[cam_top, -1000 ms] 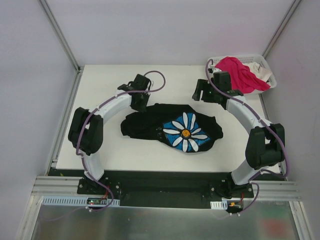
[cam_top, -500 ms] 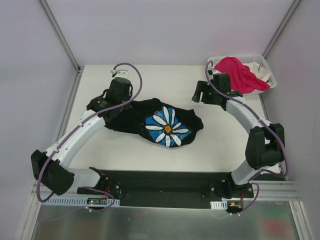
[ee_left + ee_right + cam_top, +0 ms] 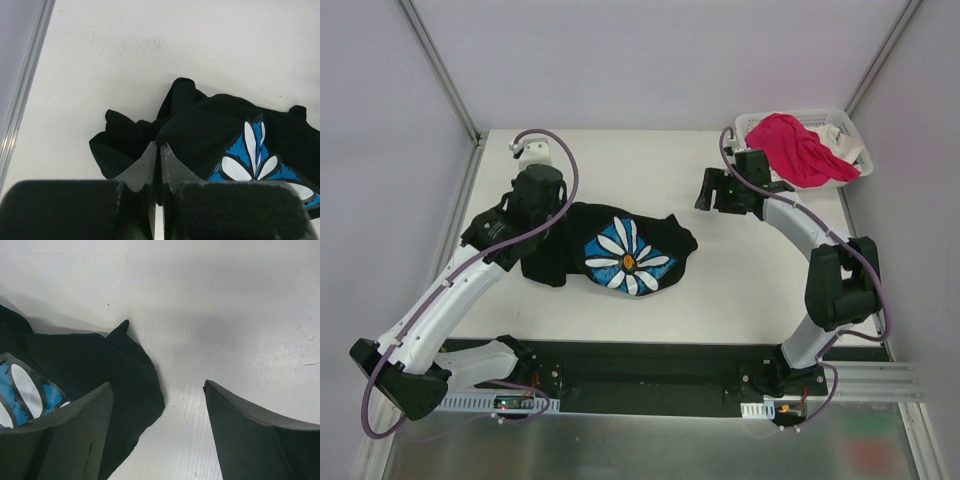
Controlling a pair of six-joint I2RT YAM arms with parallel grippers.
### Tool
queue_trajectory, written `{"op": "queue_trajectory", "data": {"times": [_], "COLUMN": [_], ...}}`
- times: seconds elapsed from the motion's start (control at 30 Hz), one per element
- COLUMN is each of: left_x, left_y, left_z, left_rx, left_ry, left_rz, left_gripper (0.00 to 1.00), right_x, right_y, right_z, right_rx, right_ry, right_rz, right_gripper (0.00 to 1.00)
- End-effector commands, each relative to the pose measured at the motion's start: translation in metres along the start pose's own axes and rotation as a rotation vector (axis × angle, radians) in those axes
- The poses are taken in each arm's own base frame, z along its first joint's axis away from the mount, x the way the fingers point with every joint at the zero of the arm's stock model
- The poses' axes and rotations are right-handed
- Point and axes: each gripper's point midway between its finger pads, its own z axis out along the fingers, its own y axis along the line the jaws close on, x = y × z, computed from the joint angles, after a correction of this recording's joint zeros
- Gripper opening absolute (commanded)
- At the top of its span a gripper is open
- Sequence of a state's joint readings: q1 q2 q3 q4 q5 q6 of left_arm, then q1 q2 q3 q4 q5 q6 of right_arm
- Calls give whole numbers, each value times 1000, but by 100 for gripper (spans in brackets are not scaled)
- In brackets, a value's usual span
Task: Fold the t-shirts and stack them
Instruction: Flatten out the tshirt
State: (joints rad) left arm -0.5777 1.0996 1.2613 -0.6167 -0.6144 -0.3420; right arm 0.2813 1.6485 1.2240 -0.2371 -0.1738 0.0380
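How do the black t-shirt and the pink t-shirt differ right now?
The black t-shirt lies on the table, pinched by the left gripper; the pink t-shirt sits untouched in the basket. The black t-shirt bears a daisy print; the pink t-shirt looks plain. Both are crumpled, not folded.

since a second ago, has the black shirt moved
Yes. The black shirt has slid left, away from the basket in the far right corner.
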Motion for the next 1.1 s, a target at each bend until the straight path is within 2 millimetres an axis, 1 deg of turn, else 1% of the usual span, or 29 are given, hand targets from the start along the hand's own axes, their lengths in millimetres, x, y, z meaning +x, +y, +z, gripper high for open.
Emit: {"op": "queue_trajectory", "data": {"times": [0.0,0.03,0.07,0.17,0.2,0.23,0.27,0.33,0.37,0.5,0.53,0.63,0.67,0.7,0.73,0.83,0.87,0.93,1.07], "left_x": [-5,-4,-3,2,4,6,8,6,5,1,1,2,3,5,7,12,13,11,5], "left_y": [-2,-3,-6,-6,-4,-3,-2,0,1,1,-1,-6,-8,-9,-11,-13,-14,-15,-15], "left_z": [-10,-11,-12,-11,-10,-8,-7,-8,-7,-6,-5,0,2,3,7,13,14,15,13], "left_rx": [0,14,29,23,9,-1,-6,-19,-22,-35,-33,-32,-29,-32,-34,-43,-44,-47,-40], "left_ry": [-24,-21,-15,-9,-9,-5,-4,-13,-15,-23,-20,-6,1,7,17,34,36,30,9], "left_rz": [-25,-26,-26,-15,-9,-5,-3,-11,-11,-17,-15,-3,1,8,16,29,31,26,20], "left_gripper": [0,0,0,2,4,8,22,37,51,76,79,81,81,81,80,80,80,79,79], "right_x": [13,15,21,25,25,25,28,28,28,33,33,42,48,52,50,60,65,71,85], "right_y": [20,23,28,40,43,45,47,49,50,55,57,69,80,84,90,104,112,115,107], "right_z": [17,19,23,24,24,23,23,19,18,14,14,15,15,15,13,14,14,17,24], "right_rx": [-35,-33,-27,-56,-61,-65,-66,-68,-70,-72,-74,-92,-102,-100,-103,-116,-134,-131,-107], "right_ry": [87,90,105,107,105,102,105,99,97,103,102,124,133,146,143,163,172,182,203], "right_rz": [-29,-48,-65,-68,-71,-73,-78,-82,-85,-103,-106,-130,-158,-173,-192,-212,-224,-232,-214], "right_gripper": [76,77,77,77,77,77,77,77,77,77,77,77,77,77,77,77,77,77,77]}}
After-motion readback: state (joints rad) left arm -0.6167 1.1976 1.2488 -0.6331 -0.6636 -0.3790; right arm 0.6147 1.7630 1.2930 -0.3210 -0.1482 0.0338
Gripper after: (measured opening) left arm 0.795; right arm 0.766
